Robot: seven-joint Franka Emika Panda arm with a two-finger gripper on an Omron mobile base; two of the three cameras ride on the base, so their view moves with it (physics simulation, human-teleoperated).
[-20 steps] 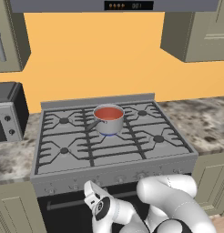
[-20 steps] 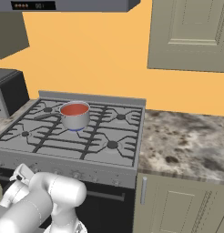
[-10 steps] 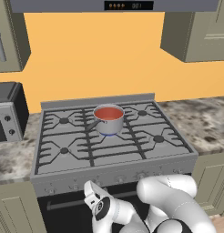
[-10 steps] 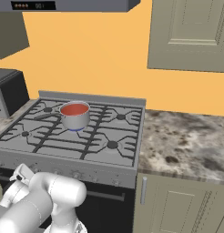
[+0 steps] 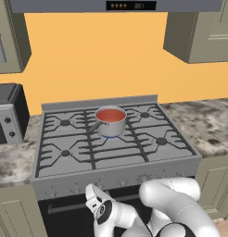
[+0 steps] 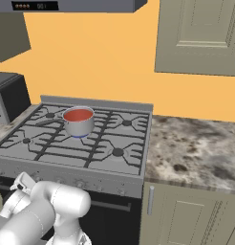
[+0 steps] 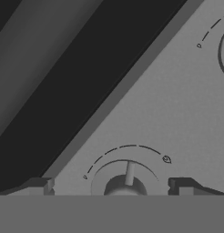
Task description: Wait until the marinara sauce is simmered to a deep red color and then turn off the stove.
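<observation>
Marinara sauce [image 5: 110, 115]: smooth round pool of orange-red liquid, filling a small shiny steel saucepan [image 5: 111, 126] with one handle that points left. Position: centre burner toward the far side of the wide grey steel gas range [image 5: 69, 171], on the black grates [image 5: 148, 139]. A blue glow shows under the pan's base in both base views.

Gas range, further: five burners, a row of small front knobs along the near edge, dark oven door below. Flanked by mottled grey-brown stone counter [image 6: 196, 148] on the right and on the left.

Black-and-silver box appliance [image 5: 7, 115]: stands on the left counter, just beside the range, well apart from the saucepan.

Two-finger gripper [image 7: 111, 185]: held low at the front panel of the range, below the cooktop and well apart from the saucepan. Jaws spread wide, nothing between the pads; the two dark fingertips [image 7: 38, 185] stand either side of a round grey knob [image 7: 125, 184] without touching it, as far as the hand view shows. The knob carries a short raised pointer aimed away from the hand, with a dashed arc and a small flame mark printed beyond it. Which of the knobs in the row this is cannot be told.

Surroundings: orange wall [image 5: 97, 60], beige cabinets [image 6: 200, 36] above and below, grey hood [image 5: 116, 5] with a small display overhead.
</observation>
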